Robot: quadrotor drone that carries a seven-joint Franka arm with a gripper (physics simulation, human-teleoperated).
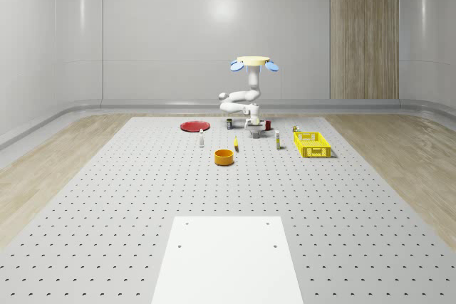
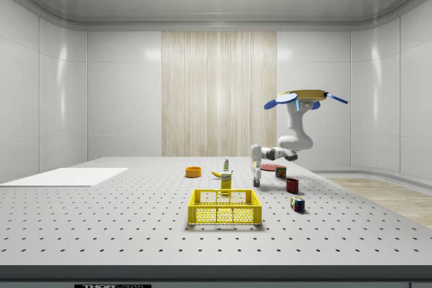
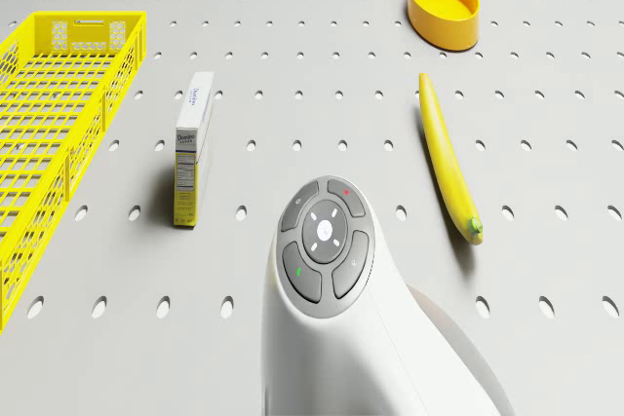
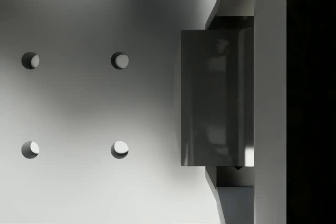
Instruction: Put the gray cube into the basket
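Gripper (image 4: 218,98): closed on gray cube (image 4: 215,98), fingers at opposite faces.
Cube: judged rigid, light, smooth; grip kept centred.
Drone (image 1: 254,62): hovers over table (image 1: 142,190).
Basket (image 1: 312,144): well apart, sideways of gripper.

Gray cube (image 4: 215,98): plain, smooth, dull gray with faint glossy reflections; seen in the wrist view squarely face-on, edges straight, set between two light finger pads at opposite sides, close above the perforated table surface. In the whole-scene view (image 1: 255,133), a small gray block low at the table, well apart from the basket. Basket (image 1: 311,144): bright yellow, rectangular, open-topped, lattice walls and floor, standing upright on the table toward the whole-scene view's right; nothing visible inside in the drone view (image 3: 58,104).
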